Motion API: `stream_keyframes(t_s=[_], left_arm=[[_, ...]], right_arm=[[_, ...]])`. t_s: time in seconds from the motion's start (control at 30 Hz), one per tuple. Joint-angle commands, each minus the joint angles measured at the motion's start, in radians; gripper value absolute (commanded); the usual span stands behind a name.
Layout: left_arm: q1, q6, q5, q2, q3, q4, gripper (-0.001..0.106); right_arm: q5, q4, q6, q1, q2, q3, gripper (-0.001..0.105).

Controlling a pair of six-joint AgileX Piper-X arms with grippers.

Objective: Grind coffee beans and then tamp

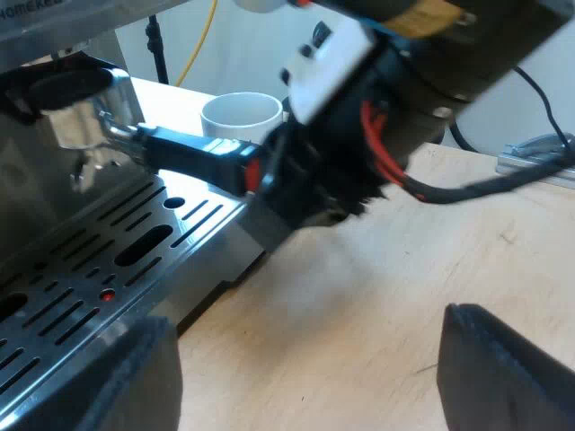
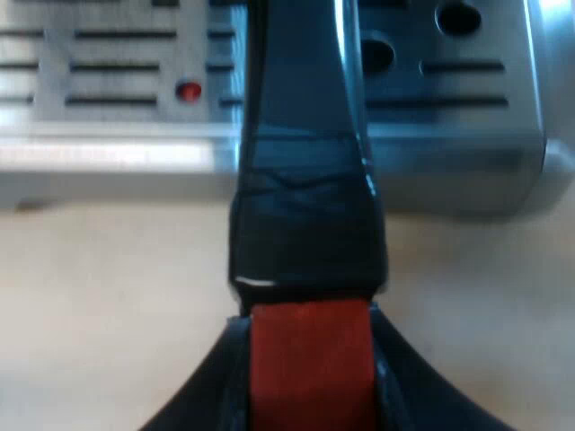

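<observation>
- The left gripper (image 1: 310,382) hangs over the wooden tabletop (image 1: 386,296), close to the front edge of the espresso machine's drip tray (image 1: 99,269). Its two black fingers (image 1: 135,382) are spread wide, with only bare wood between them.
- The metal holder (image 1: 85,121) is at the front of the espresso machine (image 1: 36,189). Its basket is up under a dark round fitting, above the slotted drip tray. I cannot tell whether it is locked in.
- The holder's dark handle (image 1: 189,153) reaches out from the basket, across the tray and past its front edge, to the red end (image 2: 310,359).
- The right gripper (image 1: 269,180) grips that red end. In the right wrist view its fingers (image 2: 216,395) press against both sides of the red part, with no gap showing.
- A small red float (image 2: 189,90) sticks up from the drip tray's grille, near the handle.
- A white mug (image 1: 241,117) stands upright on the tabletop just past the tray's corner, beyond the handle and apart from it.
</observation>
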Motion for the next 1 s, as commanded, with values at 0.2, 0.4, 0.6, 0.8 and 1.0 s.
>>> stream_keyframes(t_s=[0.2, 0.4, 0.6, 0.8, 1.0], left_arm=[[-0.005, -0.012, 0.007, -0.007, -0.002, -0.009, 0.062], [-0.005, -0.012, 0.007, -0.007, -0.002, -0.009, 0.062], [-0.005, -0.012, 0.007, -0.007, -0.002, -0.009, 0.062], [-0.005, -0.012, 0.007, -0.007, -0.002, -0.009, 0.062], [-0.005, -0.012, 0.007, -0.007, -0.002, -0.009, 0.062]], right_arm=[[0.075, -0.010, 0.024, 0.049, -0.027, 0.020, 0.000], [0.142, -0.007, 0.070, 0.100, -0.046, 0.051, 0.000], [0.172, 0.015, 0.088, 0.138, -0.058, 0.051, 0.000], [0.177, 0.050, 0.100, 0.160, -0.076, 0.051, 0.000], [0.183, 0.105, 0.128, 0.177, -0.102, 0.051, 0.000]])
